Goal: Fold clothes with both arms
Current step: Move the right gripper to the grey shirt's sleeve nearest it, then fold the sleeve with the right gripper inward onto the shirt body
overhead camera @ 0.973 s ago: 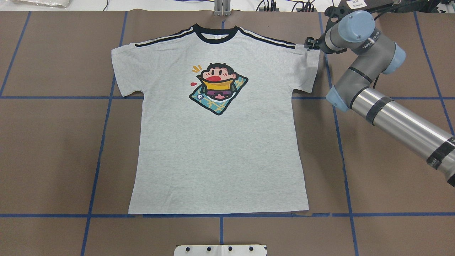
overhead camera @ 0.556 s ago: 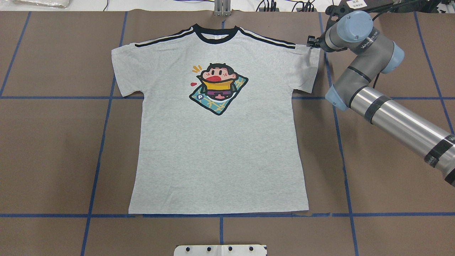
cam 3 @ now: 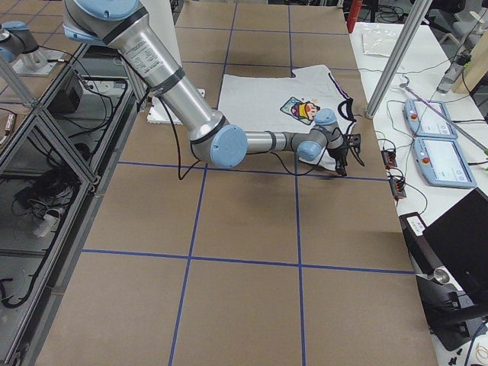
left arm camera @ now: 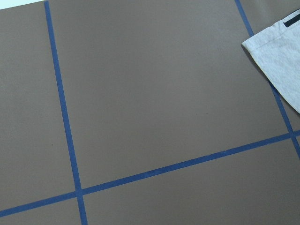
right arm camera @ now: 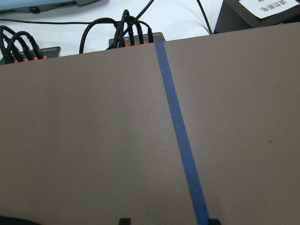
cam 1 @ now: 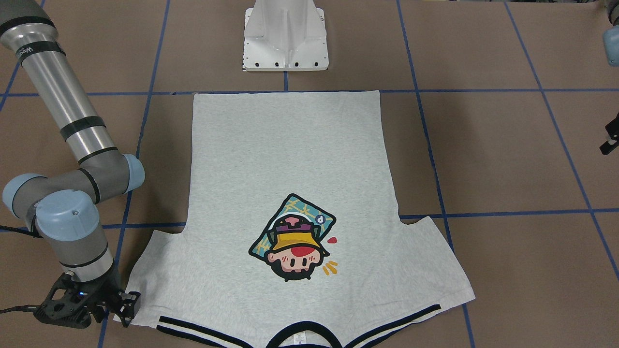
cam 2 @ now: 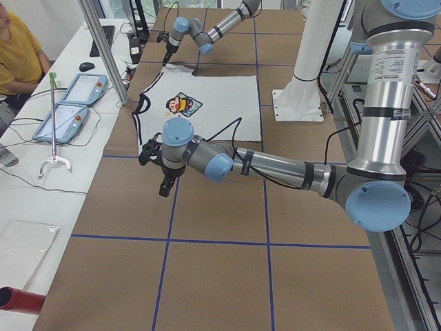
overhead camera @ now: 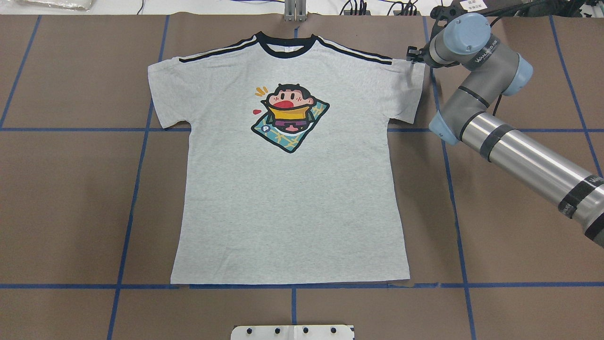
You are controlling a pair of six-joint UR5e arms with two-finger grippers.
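Across the brown table point(overhead camera: 71, 189) the grey T-shirt point(overhead camera: 288, 208) lies flat, print up, collar away from my base, and it has not shifted in the last second. My right arm point(overhead camera: 519, 158) has swung its elbow a little toward the shirt, bringing my right gripper point(cam 1: 126, 307) to the outer top corner of the sleeve point(overhead camera: 406, 89). Its fingers stand apart and hold nothing yet. My left arm point(cam 2: 275, 165) hangs over bare table well off the other sleeve; my left gripper point(cam 2: 165, 185) is spread wide open. So folding hasn't begun (I judge this the approach to a first pinch).
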